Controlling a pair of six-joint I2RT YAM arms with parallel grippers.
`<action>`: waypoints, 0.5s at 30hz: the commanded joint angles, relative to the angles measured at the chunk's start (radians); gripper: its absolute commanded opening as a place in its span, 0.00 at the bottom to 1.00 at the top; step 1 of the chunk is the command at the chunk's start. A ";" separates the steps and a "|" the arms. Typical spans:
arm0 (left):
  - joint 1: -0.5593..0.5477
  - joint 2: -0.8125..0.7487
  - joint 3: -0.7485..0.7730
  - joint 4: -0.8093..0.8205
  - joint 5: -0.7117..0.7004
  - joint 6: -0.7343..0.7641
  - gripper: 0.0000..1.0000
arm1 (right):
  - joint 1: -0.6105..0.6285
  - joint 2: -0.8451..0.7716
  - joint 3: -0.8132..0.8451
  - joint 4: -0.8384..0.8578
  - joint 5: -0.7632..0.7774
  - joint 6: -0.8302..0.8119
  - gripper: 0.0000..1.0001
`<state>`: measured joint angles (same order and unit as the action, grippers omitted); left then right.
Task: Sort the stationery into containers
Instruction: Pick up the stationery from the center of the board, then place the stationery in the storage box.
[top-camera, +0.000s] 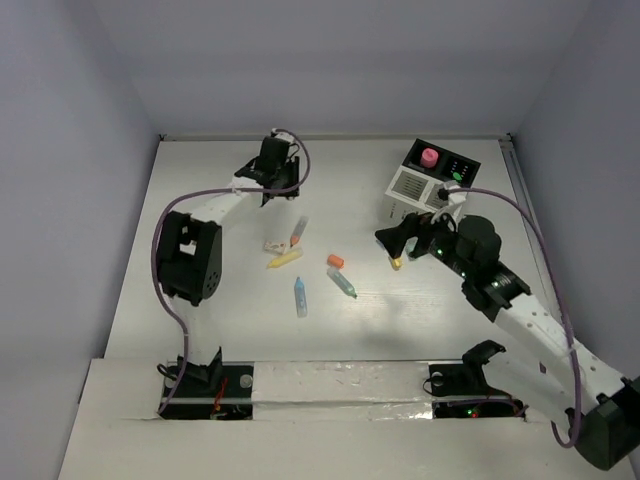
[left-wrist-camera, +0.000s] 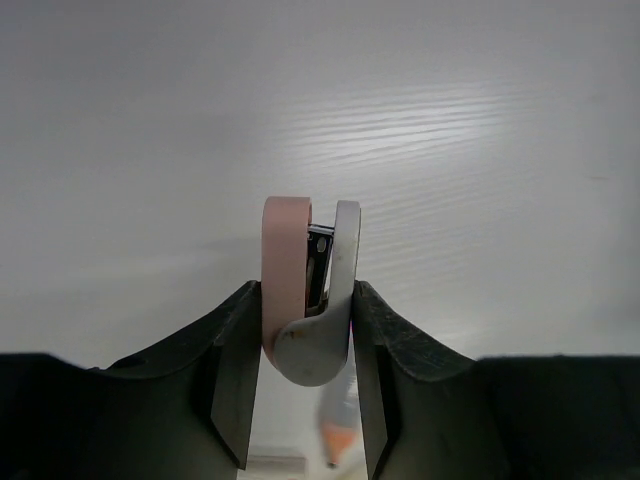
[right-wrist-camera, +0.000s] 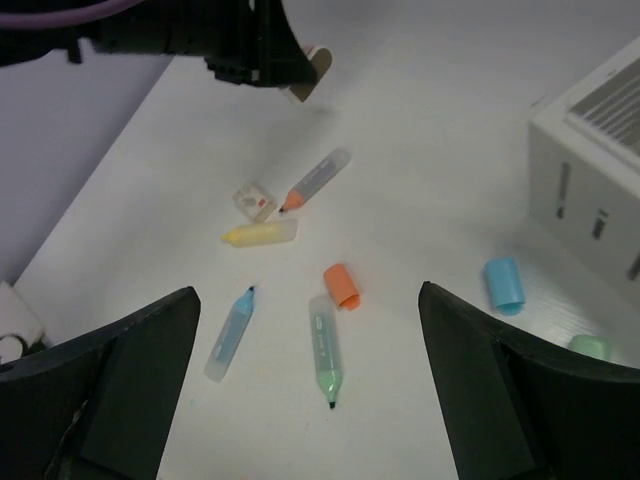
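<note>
The flat pink-and-grey rounded stationery piece (left-wrist-camera: 300, 270) is clenched in the left gripper (left-wrist-camera: 305, 335) above the white table (top-camera: 400, 330), just left of centre, well apart from the white slatted box (top-camera: 409, 185) and its joined black box (top-camera: 452, 166). The right gripper (right-wrist-camera: 308, 300) hangs released near them. Judged mid-carry: next it must cross to a compartment, while pastel pens (top-camera: 300, 296) lie loose

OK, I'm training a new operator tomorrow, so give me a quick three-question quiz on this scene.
1. True or false: the left gripper is empty.
2. What stands in the black box? A) scissors B) pink-capped bottle C) stapler
3. Fill in: the loose orange cap lies closest to the ____ pen.
Key: 1 false, it clamps a small pink-and-grey item; 2 B; 3 green, the green pen.
</note>
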<state>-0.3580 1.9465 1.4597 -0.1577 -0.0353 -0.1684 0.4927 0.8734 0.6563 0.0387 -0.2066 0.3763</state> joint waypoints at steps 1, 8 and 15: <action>-0.136 -0.191 0.054 0.087 0.107 -0.065 0.03 | 0.009 -0.118 0.058 -0.077 0.186 0.001 0.96; -0.352 -0.242 0.074 0.242 0.163 -0.129 0.02 | 0.009 -0.273 0.066 -0.183 0.444 0.009 1.00; -0.472 -0.080 0.292 0.224 0.170 -0.141 0.01 | 0.009 -0.367 0.046 -0.214 0.486 0.033 1.00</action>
<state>-0.8066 1.8042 1.6478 0.0391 0.1421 -0.2913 0.4927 0.5411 0.6857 -0.1562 0.2111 0.3958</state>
